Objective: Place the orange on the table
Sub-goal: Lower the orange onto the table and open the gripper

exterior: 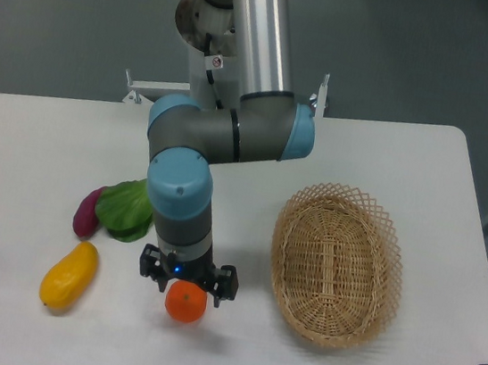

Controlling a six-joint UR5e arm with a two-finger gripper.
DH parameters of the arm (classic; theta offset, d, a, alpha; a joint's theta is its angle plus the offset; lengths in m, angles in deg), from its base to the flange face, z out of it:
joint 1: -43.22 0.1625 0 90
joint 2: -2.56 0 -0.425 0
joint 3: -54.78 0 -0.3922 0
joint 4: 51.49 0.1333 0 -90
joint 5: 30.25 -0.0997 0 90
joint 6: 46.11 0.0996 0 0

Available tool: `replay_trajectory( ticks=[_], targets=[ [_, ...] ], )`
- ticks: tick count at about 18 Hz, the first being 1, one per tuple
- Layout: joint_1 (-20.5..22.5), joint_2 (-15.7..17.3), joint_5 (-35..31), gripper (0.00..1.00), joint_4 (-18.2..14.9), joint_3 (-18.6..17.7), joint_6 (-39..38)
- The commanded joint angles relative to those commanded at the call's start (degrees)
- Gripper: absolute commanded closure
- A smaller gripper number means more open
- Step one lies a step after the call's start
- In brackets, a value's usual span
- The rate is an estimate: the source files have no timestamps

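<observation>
The orange [185, 303] is a small round bright orange fruit at the front middle of the white table [33, 146]. My gripper [185, 294] points straight down over it, with a black finger on each side of the fruit. The jaws are open above the orange. The orange rests on the tabletop; a small shadow lies right under it.
An oval wicker basket [337, 265] stands to the right of the gripper. A yellow-orange mango-like fruit [69, 276] lies at the front left. A green leafy vegetable [125, 209] and a purple one [88, 212] lie left of the arm.
</observation>
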Motion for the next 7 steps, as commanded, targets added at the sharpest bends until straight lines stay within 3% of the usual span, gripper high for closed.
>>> replay_trajectory(
  ticks=[7],
  targets=[
    [0.53, 0.79, 0.00, 0.00, -0.62, -0.61, 1.67]
  ],
)
